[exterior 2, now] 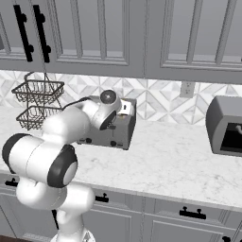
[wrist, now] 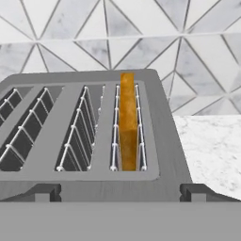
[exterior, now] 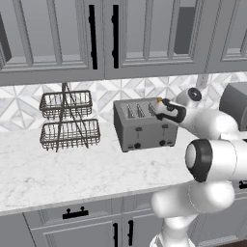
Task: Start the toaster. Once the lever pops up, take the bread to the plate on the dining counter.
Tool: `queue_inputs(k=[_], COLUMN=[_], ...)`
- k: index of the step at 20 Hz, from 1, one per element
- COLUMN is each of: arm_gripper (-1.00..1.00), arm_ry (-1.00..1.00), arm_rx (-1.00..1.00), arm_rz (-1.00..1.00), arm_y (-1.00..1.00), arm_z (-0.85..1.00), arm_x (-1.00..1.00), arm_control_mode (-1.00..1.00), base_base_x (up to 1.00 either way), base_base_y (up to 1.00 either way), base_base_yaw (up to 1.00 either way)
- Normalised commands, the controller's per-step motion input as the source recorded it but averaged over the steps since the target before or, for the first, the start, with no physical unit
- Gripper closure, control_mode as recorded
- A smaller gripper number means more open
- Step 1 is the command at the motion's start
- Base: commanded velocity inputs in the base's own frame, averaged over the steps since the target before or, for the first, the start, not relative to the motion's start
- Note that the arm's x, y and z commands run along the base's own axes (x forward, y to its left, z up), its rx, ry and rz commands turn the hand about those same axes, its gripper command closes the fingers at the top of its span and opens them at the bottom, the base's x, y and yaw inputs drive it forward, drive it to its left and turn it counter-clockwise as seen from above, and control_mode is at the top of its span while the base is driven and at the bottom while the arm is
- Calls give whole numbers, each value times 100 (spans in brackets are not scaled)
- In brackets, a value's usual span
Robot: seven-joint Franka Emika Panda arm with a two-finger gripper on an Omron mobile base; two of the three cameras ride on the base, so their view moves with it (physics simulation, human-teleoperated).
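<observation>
Boxy grey metal toaster point(exterior: 141, 124) on the white marble bench point(exterior: 72, 169) holds the golden-crusted bread slice point(wrist: 127, 121) in its rightmost slot; the two-tier wire basket point(exterior: 67, 119) stands well left; jaws apart above.

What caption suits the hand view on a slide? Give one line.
Open gripper poised over the toaster, looking down at the bread standing in the rightmost of four slots.

The boxy grey metal toaster point(exterior: 141, 125) sits on the white marble counter point(exterior: 72, 173), right of the 2-tier wire basket point(exterior: 67, 120). The square tan bread slice point(wrist: 127, 123) stands in its rightmost slot.
</observation>
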Motion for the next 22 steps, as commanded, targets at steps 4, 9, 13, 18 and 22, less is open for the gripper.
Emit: queue_inputs(k=[4, 9, 13, 18, 22], arm_gripper=[-100, -100, -100, -100, -100], arm_ry=[0, 0, 0, 0, 0], arm_rx=[0, 0, 0, 0, 0], arm_rz=[0, 0, 0, 0, 0], arm_y=[0, 0, 0, 0, -2], arm_z=[-9, -7, -4, -4, -6], arm_x=[23, 23, 21, 17, 13], arm_control_mode=[-100, -100, -100, -100, -100], base_base_x=[0, 0, 0, 0, 0], base_base_y=[0, 0, 0, 0, 0], base_base_yaw=[0, 0, 0, 0, 0])
